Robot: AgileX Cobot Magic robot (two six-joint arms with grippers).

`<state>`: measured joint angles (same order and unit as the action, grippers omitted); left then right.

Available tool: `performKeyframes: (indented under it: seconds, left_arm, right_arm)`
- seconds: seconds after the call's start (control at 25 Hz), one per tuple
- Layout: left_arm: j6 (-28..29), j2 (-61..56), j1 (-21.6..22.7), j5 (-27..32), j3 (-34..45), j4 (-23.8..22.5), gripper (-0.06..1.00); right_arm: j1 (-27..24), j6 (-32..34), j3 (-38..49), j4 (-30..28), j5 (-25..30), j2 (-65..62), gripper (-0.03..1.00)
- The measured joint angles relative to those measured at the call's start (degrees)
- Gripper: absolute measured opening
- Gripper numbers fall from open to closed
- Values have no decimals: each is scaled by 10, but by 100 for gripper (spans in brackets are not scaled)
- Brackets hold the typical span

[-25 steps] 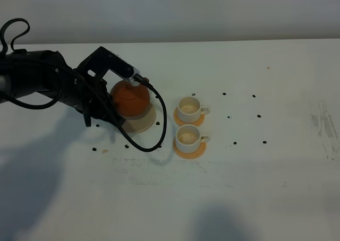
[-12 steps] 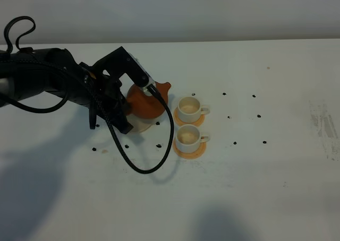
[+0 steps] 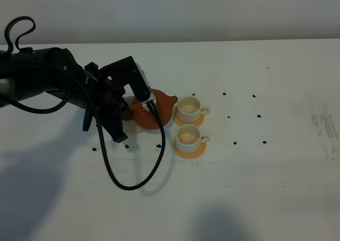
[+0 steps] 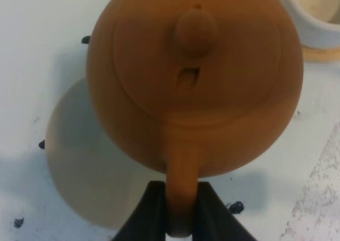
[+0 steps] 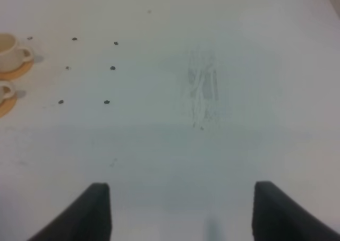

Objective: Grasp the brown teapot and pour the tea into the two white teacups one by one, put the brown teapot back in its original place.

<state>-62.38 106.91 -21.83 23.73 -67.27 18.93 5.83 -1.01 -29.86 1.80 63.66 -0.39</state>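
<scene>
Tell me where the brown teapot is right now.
Left of centre in the exterior high view, the brown teapot hangs by its handle in the left gripper, spout beside the farther white teacup.

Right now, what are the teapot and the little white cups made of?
The brown teapot looks like unglazed clay: dull, matte reddish-brown, no shine. The white teacups seem ceramic, smooth and white, though too small to be sure.
</scene>
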Motion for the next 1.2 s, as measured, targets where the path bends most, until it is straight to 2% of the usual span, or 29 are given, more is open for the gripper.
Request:
performKeyframes:
  seconds: [0.52, 1.2]
  left_arm:
    - [-80, -14, 0, 8, 0, 0, 9]
    - [-147, -14, -1, 4, 0, 0, 9]
  right_arm:
    - [0, 0, 0, 0, 0, 0, 54]
    - [0, 0, 0, 0, 0, 0, 54]
